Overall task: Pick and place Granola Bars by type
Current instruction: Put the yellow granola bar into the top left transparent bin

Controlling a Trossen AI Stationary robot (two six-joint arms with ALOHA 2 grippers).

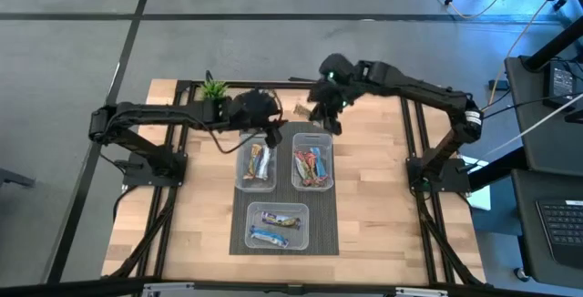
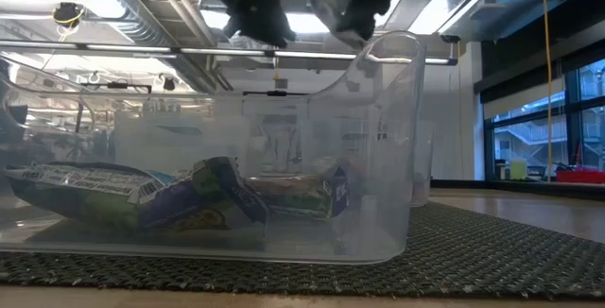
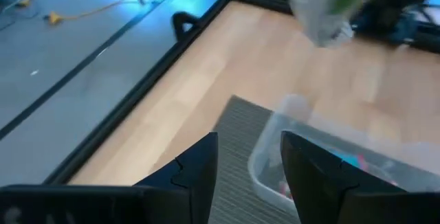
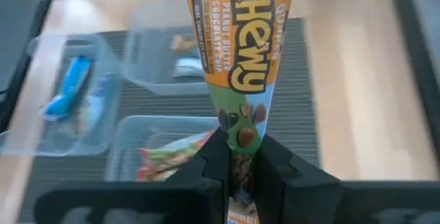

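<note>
My right gripper (image 4: pixel 242 162) is up over the far part of the mat, shut on a brown-orange "Chewy" granola bar (image 4: pixel 237 38), which shows in the high view as a brownish strip (image 1: pixel 301 109). Three clear bins stand on the mat. The left one (image 1: pixel 257 166) holds a brown-tan bar and a white-silver bar, the right one (image 1: pixel 312 166) holds red multicoloured bars, and the near one (image 1: pixel 278 227) holds a blue bar and a dark purple-brown bar. My left gripper (image 3: pixel 247 176) hovers open by the left bin's far corner (image 1: pixel 271 138) with nothing between its fingers. My right gripper pinches the bar between its two fingers close to one end (image 4: pixel 242 138), and the wrapper's crimped tip (image 4: pixel 242 214) shows behind the fingers. The fingers slant down toward the table's left. The bar sticks out ahead of them, lifted clear above the bins.
A small green potted plant (image 1: pixel 214 89) stands at the table's far left, close to my left arm. The dark woven mat (image 1: pixel 239 242) lies under all three bins. Bare wood lies left and right of the mat. In the low view the near bin (image 2: pixel 284 185) fills the foreground.
</note>
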